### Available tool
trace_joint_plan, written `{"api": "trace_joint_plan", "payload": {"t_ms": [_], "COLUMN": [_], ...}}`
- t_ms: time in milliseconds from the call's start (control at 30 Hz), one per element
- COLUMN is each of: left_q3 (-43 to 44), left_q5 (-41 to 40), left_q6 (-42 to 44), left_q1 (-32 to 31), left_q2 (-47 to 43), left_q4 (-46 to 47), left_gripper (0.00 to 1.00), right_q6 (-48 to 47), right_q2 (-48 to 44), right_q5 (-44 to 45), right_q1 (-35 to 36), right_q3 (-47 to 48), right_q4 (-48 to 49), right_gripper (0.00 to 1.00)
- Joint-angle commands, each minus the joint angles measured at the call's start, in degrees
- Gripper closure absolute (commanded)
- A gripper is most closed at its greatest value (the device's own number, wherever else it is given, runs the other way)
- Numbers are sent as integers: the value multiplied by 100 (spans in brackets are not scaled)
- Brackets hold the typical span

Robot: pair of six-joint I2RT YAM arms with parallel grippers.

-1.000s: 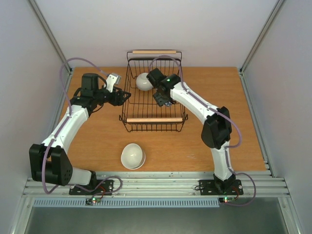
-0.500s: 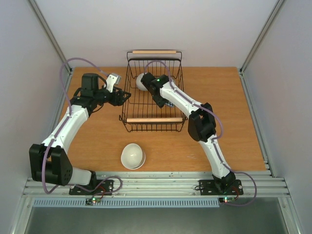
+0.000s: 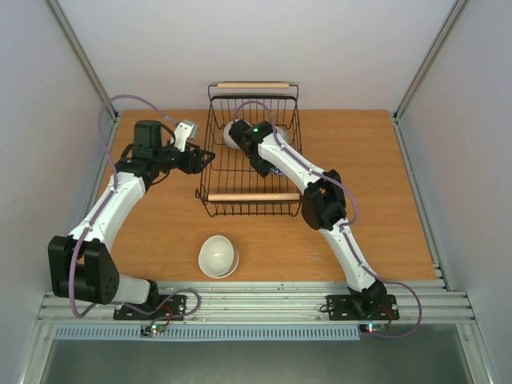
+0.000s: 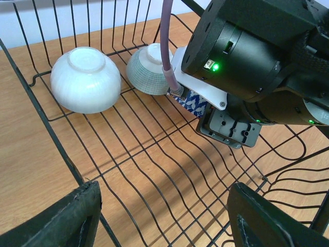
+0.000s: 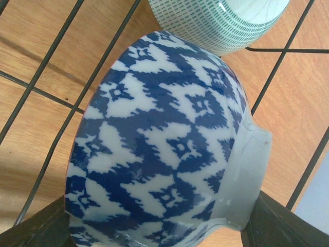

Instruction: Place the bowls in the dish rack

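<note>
The black wire dish rack (image 3: 253,196) stands at the middle back of the table. My right gripper (image 3: 270,166) reaches down into it and is shut on a blue-and-white bowl (image 5: 164,144), held on its side just above the rack's wires (image 5: 49,67). A pale green bowl (image 4: 149,69) lies right behind it, and a white bowl (image 4: 85,80) sits upside down further left. Another white bowl (image 3: 218,256) rests upright on the table in front of the rack. My left gripper (image 3: 197,158) hangs at the rack's left side, open, with only wire floor (image 4: 154,170) between its fingers (image 4: 67,221).
The right arm's forearm and elbow (image 3: 322,202) lie across the rack's right half and its front right corner. Grey side walls close the table in on the left and right. A metal rail (image 3: 256,300) runs along the near edge.
The right arm's wrist has swung left, deeper into the rack, and its elbow has come left towards the rack corner. The left arm and the front bowl have stayed put.
</note>
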Motion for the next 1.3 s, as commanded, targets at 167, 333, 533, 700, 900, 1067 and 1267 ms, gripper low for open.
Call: {"api": "trace_joint_plan", "payload": {"t_ms": [167,333,533,700,900,1067,1267], "left_q3": [142,134,126,115,104,99,96], "left_q5": [57,57,61,81,101,101,108], "left_q6": [46,46,55,61,55,63,55], "left_q1": [41,57,84,108,129,146,151], "left_q2": [-28,-69,-97,-115,-127,-115,-94], "left_q4": [55,54,61,75,79,88,92], "left_gripper": [33,33,33,33,33,33,33], "right_q6": [-172,-215,-288,-283,-154,9,195], "right_q2": [84,30,-10,3,-317,-1731,-3510], "right_q5": [-261,-465,-691,-710,-825,-1228,-1967], "right_q1": [14,31,58,59,66,94,214], "right_q3": [212,180,162,122,-81,-1082,-2307], "right_q4": [-333,-276,-233,-174,138,1116,1946], "right_gripper": [47,34,14,11,10,10,15]}}
